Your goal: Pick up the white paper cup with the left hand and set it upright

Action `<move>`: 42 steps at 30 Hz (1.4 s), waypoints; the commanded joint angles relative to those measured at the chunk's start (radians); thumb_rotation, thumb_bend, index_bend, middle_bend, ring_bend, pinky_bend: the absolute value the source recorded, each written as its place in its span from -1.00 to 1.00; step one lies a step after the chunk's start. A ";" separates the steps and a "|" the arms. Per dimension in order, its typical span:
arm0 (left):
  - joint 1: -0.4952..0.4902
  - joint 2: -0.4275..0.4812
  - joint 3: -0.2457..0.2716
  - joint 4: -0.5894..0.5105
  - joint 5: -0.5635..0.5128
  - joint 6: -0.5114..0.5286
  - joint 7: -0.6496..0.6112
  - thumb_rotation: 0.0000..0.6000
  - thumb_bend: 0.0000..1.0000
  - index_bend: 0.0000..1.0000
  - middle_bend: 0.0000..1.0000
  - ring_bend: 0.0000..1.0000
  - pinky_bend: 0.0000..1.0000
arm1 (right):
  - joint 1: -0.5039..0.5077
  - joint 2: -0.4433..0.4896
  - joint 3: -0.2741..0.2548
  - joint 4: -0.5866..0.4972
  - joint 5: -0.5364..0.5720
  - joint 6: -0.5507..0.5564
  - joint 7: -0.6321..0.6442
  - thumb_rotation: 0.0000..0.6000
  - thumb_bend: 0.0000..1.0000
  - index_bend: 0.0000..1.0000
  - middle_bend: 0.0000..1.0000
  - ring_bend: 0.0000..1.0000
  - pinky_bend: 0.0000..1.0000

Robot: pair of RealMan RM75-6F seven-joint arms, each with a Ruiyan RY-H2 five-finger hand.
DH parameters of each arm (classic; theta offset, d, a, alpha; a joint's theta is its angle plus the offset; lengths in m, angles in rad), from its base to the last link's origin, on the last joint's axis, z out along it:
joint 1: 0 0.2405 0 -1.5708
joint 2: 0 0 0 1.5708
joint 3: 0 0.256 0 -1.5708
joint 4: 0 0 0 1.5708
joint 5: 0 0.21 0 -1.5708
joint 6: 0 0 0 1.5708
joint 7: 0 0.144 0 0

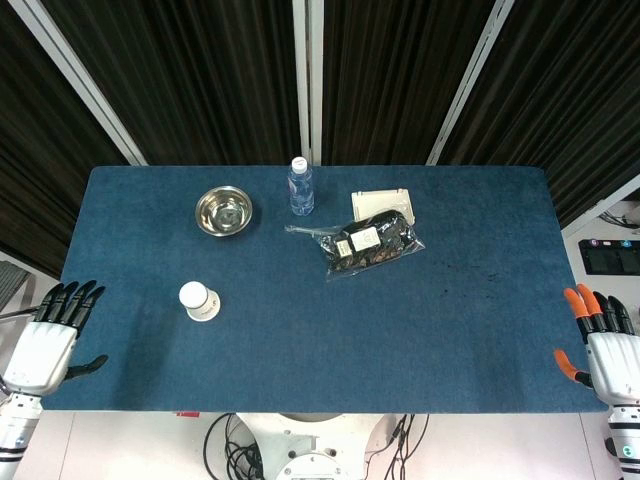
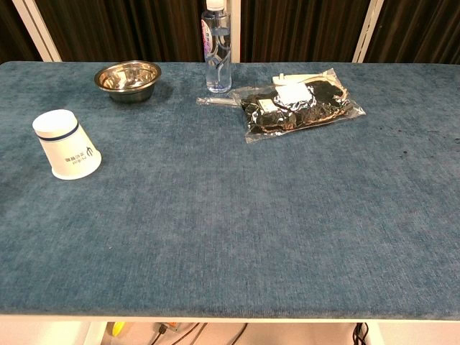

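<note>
Nothing done yet: the white paper cup (image 1: 199, 300) stands mouth-down on the blue worktop (image 1: 320, 330); the left hand (image 1: 48, 345), fingers spread and empty, hovers well apart from the cup

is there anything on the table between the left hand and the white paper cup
Nothing visible. In the head view the left hand sits off the table's left edge, fingers spread, and only bare blue cloth lies between it and the white paper cup. The steel bowl stands well behind the cup, off that line.
</note>
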 commanded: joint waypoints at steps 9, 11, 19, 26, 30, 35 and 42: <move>-0.182 0.008 -0.053 -0.137 -0.009 -0.249 0.258 1.00 -0.78 -0.96 -0.96 -1.00 -1.00 | 0.015 0.008 0.003 -0.018 0.001 -0.021 -0.025 1.00 -0.53 -1.00 -1.00 -1.00 -1.00; -0.218 -0.003 -0.070 -0.170 -0.044 -0.305 0.334 1.00 -0.78 -0.96 -0.96 -1.00 -1.00 | 0.015 0.011 0.002 -0.019 0.003 -0.022 -0.024 1.00 -0.53 -1.00 -1.00 -1.00 -1.00; -0.340 -0.081 -0.118 -0.217 -0.205 -0.472 0.530 1.00 -0.78 -0.96 -0.96 -1.00 -1.00 | 0.018 0.008 0.007 0.000 0.014 -0.031 0.006 1.00 -0.53 -1.00 -1.00 -1.00 -1.00; -0.414 -0.174 -0.122 -0.125 -0.286 -0.499 0.721 1.00 -0.77 -0.95 -0.94 -1.00 -0.98 | 0.023 0.008 0.011 0.007 0.018 -0.035 0.012 1.00 -0.53 -1.00 -1.00 -1.00 -1.00; -0.434 -0.216 -0.110 -0.095 -0.352 -0.498 0.832 1.00 -0.75 -0.88 -0.90 -1.00 -0.97 | 0.022 0.004 0.011 0.011 0.022 -0.035 0.010 1.00 -0.53 -1.00 -1.00 -1.00 -1.00; -0.456 -0.252 -0.095 -0.048 -0.381 -0.481 0.893 1.00 -0.72 -0.79 -0.78 -1.00 -0.97 | 0.022 0.001 0.009 0.015 0.023 -0.038 0.011 1.00 -0.53 -1.00 -1.00 -1.00 -1.00; -0.468 -0.280 -0.072 0.001 -0.397 -0.467 0.907 1.00 -0.67 -0.62 -0.63 -1.00 -0.97 | 0.023 0.001 0.011 0.017 0.028 -0.041 0.014 1.00 -0.53 -1.00 -1.00 -1.00 -1.00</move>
